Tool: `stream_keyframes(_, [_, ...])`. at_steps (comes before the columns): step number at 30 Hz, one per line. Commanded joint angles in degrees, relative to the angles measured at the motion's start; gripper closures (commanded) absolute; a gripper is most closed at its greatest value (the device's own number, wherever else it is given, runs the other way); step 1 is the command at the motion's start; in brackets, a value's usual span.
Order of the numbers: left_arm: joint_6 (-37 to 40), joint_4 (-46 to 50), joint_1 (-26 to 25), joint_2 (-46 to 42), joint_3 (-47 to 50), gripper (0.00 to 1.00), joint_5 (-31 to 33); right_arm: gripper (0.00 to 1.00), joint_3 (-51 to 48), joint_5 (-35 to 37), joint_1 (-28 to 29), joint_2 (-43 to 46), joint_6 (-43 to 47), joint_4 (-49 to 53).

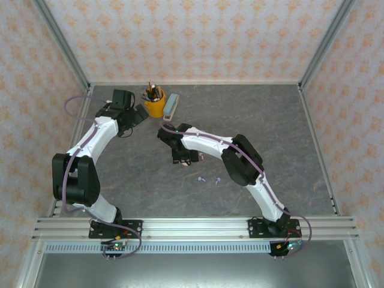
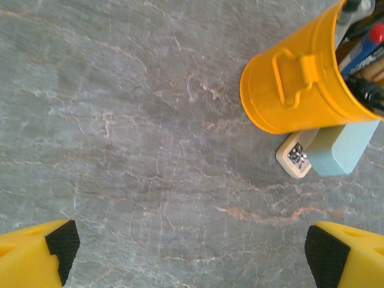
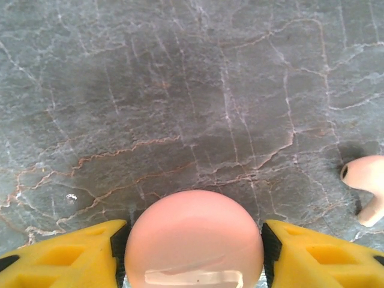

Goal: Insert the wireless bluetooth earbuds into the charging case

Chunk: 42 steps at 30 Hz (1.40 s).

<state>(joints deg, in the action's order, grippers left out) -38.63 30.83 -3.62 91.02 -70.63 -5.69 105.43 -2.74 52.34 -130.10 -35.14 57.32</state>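
Two yellow fingers (image 3: 90,252) of the right gripper (image 3: 193,249) are opening around a pink round charging case (image 3: 192,228), pads touching both its sides, low over the grey marbled table (image 3: 180,90). One pale pink earbud (image 3: 369,186) lies on the table just right of the gripper, apart from the case. Two lilac earbuds (image 1: 201,179) lie nearer the arm bases. The left gripper (image 2: 192,258) hangs with jaws wide apart, nothing between them, near a yellow pen cup (image 2: 300,78) and a pale blue stapler (image 2: 342,150).

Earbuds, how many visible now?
3. One lilac earbud and a second lilac earbud lie side by side on the table; a pink earbud lies beside the right gripper. Others may be hidden.
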Motion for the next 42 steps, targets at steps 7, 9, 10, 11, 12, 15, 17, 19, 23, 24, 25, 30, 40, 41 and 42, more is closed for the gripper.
stream_keyframes(7, [-3.09, 1.23, -1.29, -6.27, 5.55, 0.01, 0.2, 0.3, 0.73, 0.99, -0.66, -0.31, -0.46, 1.91])
stream_keyframes(9, [-3.6, 0.87, -1.26, -7.46, 6.83, 0.01, 0.33, 0.3, 1.26, 0.64, -0.82, -0.63, -0.47, 1.83])
stream_keyframes(10, [-3.64, 0.73, -1.26, -7.99, 7.4, 0.01, 0.33, 0.3, 1.59, 0.39, -0.84, -0.8, -0.38, 1.83])
stream_keyframes(11, [-3.64, 0.81, -1.3, -8.34, 7.83, 0.01, 0.41, 0.3, 1.96, 0.29, -0.87, -0.93, -0.33, 1.83])
stream_keyframes(12, [-3.56, 0.96, -1.3, -8.73, 8.17, 0.01, 0.58, 0.3, 2.22, 0.14, -0.92, -1.06, -0.25, 1.83])
stream_keyframes(15, [-3.38, 1.21, -1.3, -9.68, 9.16, 0.01, 0.85, 0.3, 2.77, -0.37, -0.99, -1.63, -0.11, 1.74])
stream_keyframes(17, [-3.38, 1.08, -1.3, -10.11, 9.61, 0.01, 0.88, 0.31, 3.06, -0.75, -1.01, -2.03, -0.18, 1.66])
stream_keyframes(19, [-3.29, 1.08, -1.3, -10.33, 9.89, 0.01, 0.92, 0.32, 3.04, -1.12, -1.05, -2.26, -0.18, 1.48])
stream_keyframes(23, [-3.16, 1.08, -1.3, -10.16, 9.81, 0.01, 1.03, 0.33, 2.6, -1.39, -1.01, -2.26, -0.2, 1.39])
stream_keyframes(24, [-3.12, 1.01, -1.3, -10.01, 9.74, 0.01, 1.02, 0.33, 2.59, -1.29, -1.04, -2.25, -0.24, 1.39])
stream_keyframes(25, [-3.12, 0.9, -1.29, -9.91, 9.72, 0.01, 0.94, 0.34, 2.51, -1.3, -1.04, -2.22, -0.2, 1.48])
stream_keyframes(30, [-2.96, 0.72, -1.3, -9.39, 9.46, 0.01, 0.77, 0.36, 1.94, -1.3, -1.01, -2.06, -0.2, 1.57])
stream_keyframes(40, [-2.76, 0.48, -1.3, -9.39, 9.17, 0.0, 0.42, 0.39, 1.2, -2.05, -1.41, -1.78, -0.71, 1.22])
stream_keyframes(41, [-2.69, 0.55, -1.26, -9.46, 9.11, 0.01, 0.29, 0.39, 1.01, -2.38, -1.46, -1.74, -0.8, 1.09])
stream_keyframes(42, [-2.68, 0.55, -1.3, -9.46, 9.0, 0.0, 0.33, 0.4, 0.77, -2.65, -1.53, -1.6, -0.9, 0.81])
